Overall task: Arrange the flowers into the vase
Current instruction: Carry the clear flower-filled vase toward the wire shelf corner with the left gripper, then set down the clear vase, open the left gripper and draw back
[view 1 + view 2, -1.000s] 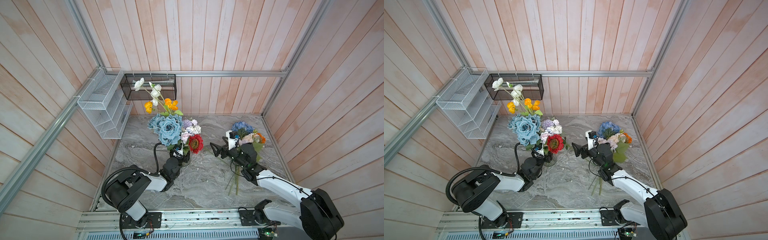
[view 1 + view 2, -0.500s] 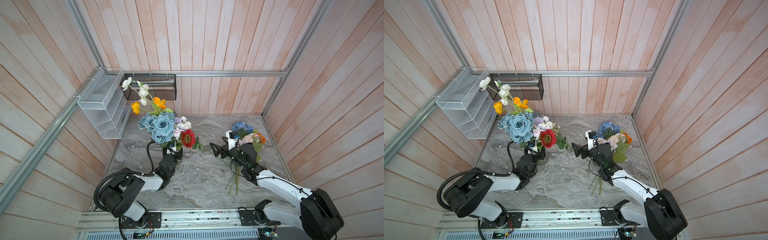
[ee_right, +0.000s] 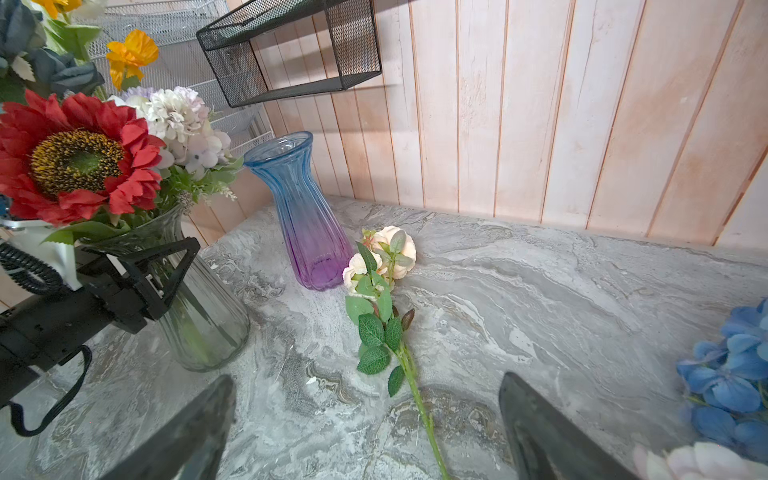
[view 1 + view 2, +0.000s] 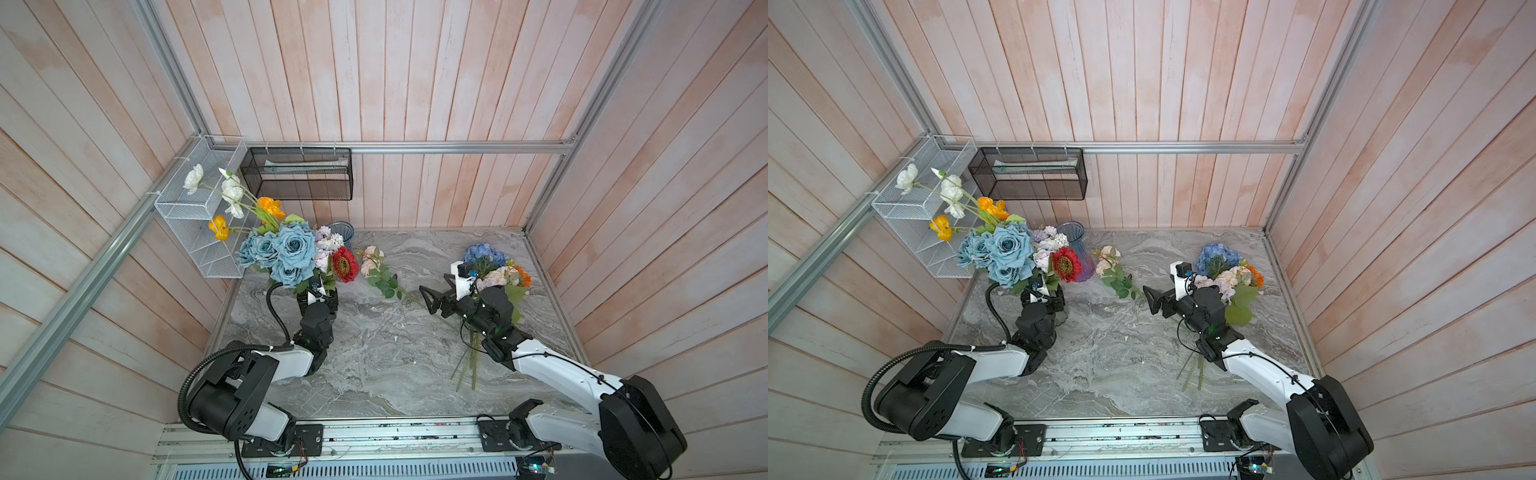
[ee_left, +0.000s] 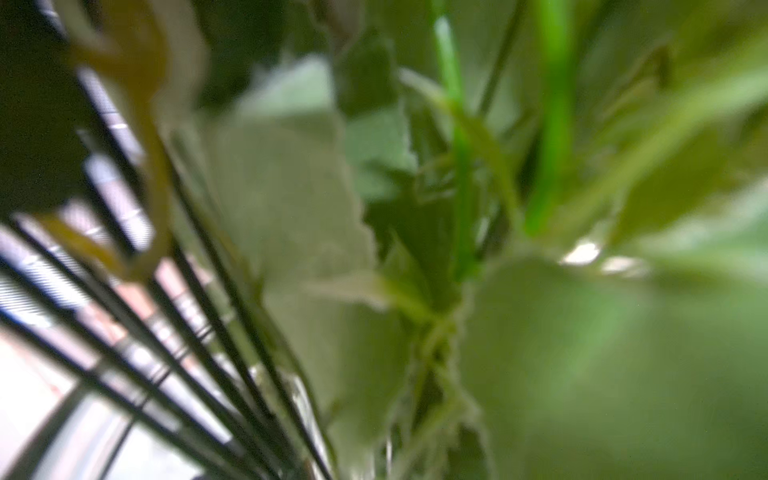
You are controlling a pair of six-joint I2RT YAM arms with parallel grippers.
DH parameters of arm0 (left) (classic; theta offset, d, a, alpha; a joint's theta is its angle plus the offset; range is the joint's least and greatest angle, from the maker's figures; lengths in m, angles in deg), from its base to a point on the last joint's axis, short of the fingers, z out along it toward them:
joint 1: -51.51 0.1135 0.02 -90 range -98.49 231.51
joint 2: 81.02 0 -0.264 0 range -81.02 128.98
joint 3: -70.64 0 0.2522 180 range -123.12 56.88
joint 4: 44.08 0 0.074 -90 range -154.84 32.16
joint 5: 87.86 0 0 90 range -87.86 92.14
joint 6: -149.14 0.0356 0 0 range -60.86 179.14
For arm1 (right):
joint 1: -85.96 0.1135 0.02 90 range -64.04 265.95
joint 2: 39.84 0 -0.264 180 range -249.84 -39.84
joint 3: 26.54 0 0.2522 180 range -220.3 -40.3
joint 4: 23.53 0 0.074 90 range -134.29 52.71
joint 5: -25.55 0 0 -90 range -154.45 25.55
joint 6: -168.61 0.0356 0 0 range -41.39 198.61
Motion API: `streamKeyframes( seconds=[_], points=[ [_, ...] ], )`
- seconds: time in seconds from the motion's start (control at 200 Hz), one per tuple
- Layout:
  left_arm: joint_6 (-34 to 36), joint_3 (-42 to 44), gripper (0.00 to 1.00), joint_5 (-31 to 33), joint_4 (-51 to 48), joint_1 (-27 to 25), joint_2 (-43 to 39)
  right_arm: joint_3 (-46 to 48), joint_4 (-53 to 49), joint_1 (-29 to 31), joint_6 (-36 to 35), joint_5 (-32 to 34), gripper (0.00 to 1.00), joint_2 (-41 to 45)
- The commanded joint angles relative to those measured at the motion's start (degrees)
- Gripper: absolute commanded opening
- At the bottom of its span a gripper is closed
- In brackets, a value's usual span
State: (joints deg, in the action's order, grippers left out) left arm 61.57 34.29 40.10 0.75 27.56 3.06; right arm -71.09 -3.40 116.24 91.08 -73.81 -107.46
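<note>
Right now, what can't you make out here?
- Left wrist view: only blurred leaves; no fingers visible.
- Left gripper: far finger hidden behind grey glass vase in right wrist view.
- Blue hydrangea: cut by right wrist view's edge.
- Mixed bunch: right arm covers its stems' middle in both top views.

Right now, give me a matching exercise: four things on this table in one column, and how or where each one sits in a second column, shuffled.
1. grey glass vase
2. blue-to-purple vase
3. peach rose stem
4. blue hydrangea

A. lying flat, in the middle
B. upright, empty
C. lying flat, far right
D. upright, full of flowers

Pairs: 1-D, 2-B, 3-A, 4-C
</note>
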Motion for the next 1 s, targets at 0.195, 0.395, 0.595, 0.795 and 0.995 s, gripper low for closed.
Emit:
streamKeyframes(
  seconds=[0.195, 0.395, 0.595, 0.795, 0.995],
  points=[
    [2.6, -0.3, 0.55, 3.4, 3.0, 8.0, -1.8, -1.7, 1.2, -0.2, 0.5, -0.8, 0.98, -1.3],
    [0.4, -1.8, 0.69, 1.5, 0.4, 9.5, -1.1, -2.8, -0.2, -0.2, 6.2, 3.9, 0.98, -1.2],
    [-2.5, -1.2, 0.99, 1.2, -1.4, 9.7, -2.7, -3.5, -0.2, -0.3, 3.7, 1.3, 0.98, -0.7],
    [-9.3, -0.3, 1.0, 1.0, -9.2, 9.7, -8.3, -5.1, -0.3, -0.2, 4.0, -1.3, 0.98, -3.5],
    [-14.9, 1.5, 1.0, -0.9, -19.9, 9.6, -17.5, -8.2, 0.5, 1.0, 4.4, -1.7, 0.98, -6.9]
  ],
)
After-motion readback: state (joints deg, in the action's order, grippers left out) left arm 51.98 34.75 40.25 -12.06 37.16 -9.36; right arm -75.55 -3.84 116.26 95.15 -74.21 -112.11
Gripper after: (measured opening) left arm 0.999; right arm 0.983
